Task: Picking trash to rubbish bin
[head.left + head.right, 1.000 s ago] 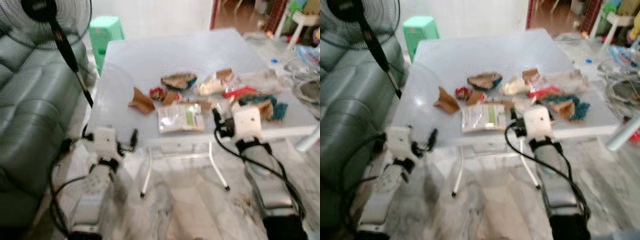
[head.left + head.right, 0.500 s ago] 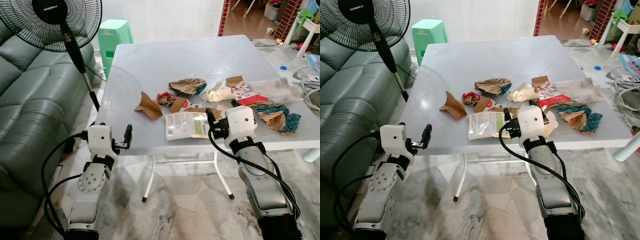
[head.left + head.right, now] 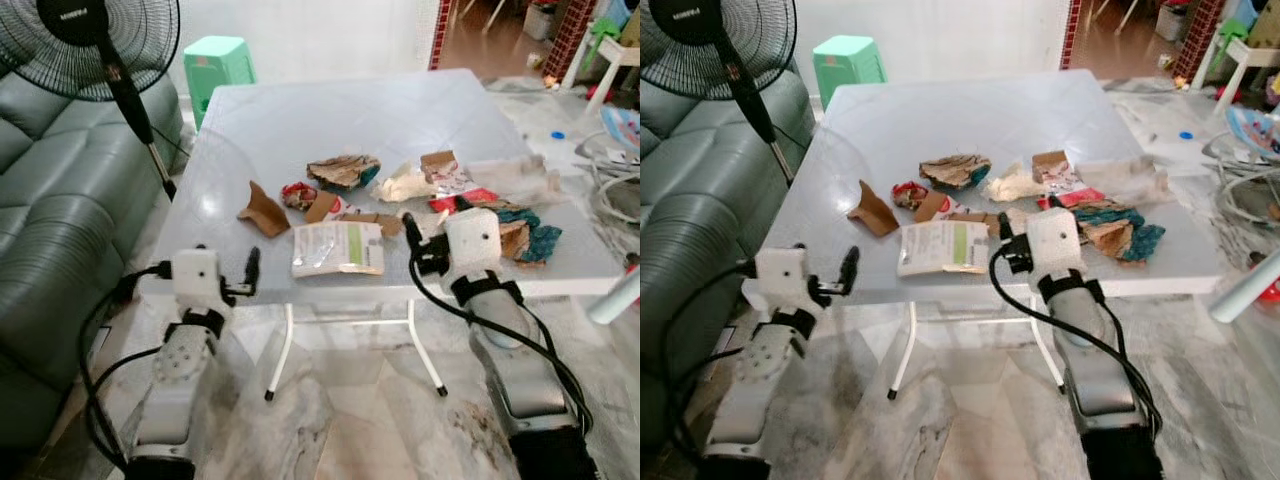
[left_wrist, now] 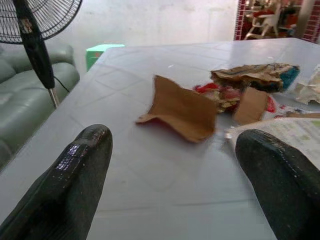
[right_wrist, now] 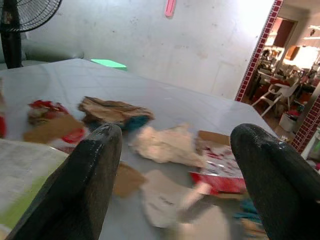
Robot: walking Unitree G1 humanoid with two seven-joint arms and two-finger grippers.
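Scraps of trash are lying scattered across the near half of the pale grey square plastic table: a folded brown cardboard piece standing by itself nearest the left side, a flat white-and-green printed packet close to the front edge, and behind these a crumpled brown-and-teal wrapper, a crumpled cream paper wad and red-and-white wrapper bits. The left gripper is hovering just off the front edge with its fingers spread wide and holding nothing, facing the cardboard piece. The right gripper is sitting over the table edge beside the packet, its fingers likewise wide and empty, looking toward the cream wad. For a clean pick, the left one would probably do best straddling the cardboard's raised fold rather than its flat edge, as thin card is likely to slip. A black pedestal fan and a grey-green leather sofa are standing to the left
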